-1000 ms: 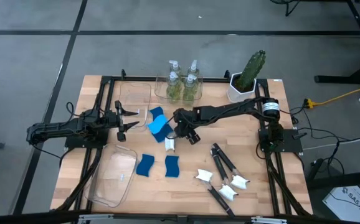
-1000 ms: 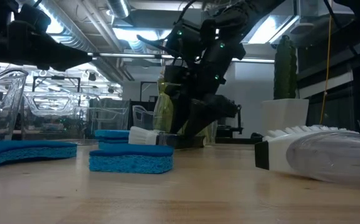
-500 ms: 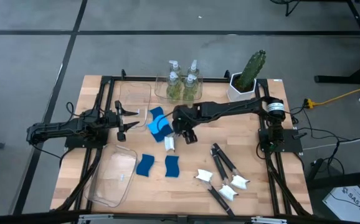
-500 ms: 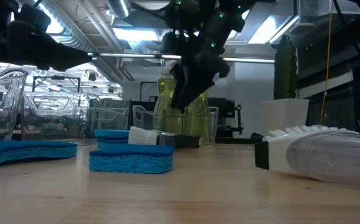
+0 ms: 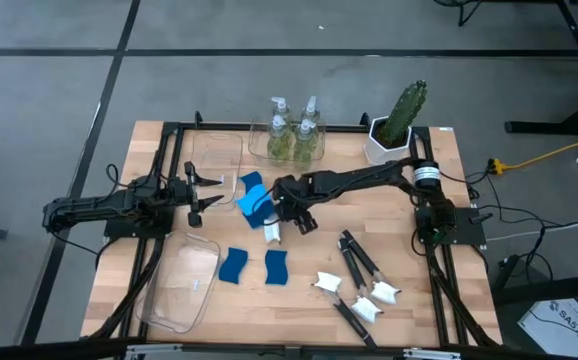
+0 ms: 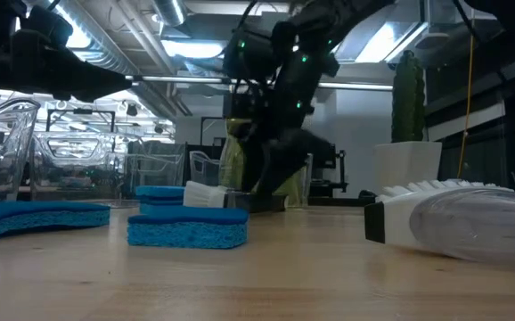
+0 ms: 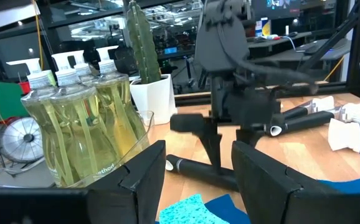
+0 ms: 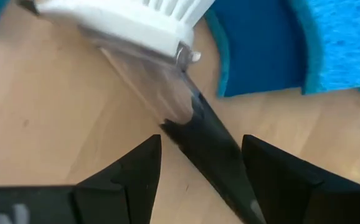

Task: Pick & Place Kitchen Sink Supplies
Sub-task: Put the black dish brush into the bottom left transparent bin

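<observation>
Sink supplies mostly unsorted: soap bottles (image 5: 294,135) binned, sponges (image 5: 234,265) loose; right gripper (image 5: 291,213) jaws spread astride a brush (image 8: 167,81), left gripper (image 5: 197,190) spread, idle.

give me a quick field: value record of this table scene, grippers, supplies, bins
right gripper: open, straddling the black handle of a dish brush at table centre, not closed on it
left gripper: open, empty, waiting at the table's left side
soap bottles: four, in a clear bin at the far edge
sponges: three beside the brush, two nearer the front
other brushes: front right of the table
empty bins: two, on the left
cactus: far right
</observation>
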{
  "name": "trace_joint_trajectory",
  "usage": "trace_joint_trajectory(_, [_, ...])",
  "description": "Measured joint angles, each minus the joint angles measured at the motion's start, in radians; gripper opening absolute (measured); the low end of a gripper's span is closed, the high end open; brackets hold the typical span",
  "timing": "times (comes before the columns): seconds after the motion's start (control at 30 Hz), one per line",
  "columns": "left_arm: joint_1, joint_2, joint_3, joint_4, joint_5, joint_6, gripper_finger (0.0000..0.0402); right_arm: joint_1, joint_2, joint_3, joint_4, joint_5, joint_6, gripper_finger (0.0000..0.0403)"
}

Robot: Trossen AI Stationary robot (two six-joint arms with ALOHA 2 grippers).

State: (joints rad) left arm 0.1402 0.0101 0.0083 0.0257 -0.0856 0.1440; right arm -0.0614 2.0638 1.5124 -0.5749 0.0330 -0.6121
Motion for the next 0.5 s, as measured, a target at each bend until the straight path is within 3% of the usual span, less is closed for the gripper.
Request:
trace_joint_trajectory(0.3, [0.0, 0.0, 0.0, 0.0, 0.0, 0.0, 0.0178, 0.004, 0.07, 0.004, 0.079, 0.005, -0.02, 0.0215])
trace_joint_trajectory(0.5, [0.0, 0.0, 0.0, 0.0, 0.0, 0.0, 0.018, 0.014, 0.041, 0.0, 0.02, -0.081, 0.139, 0.0144])
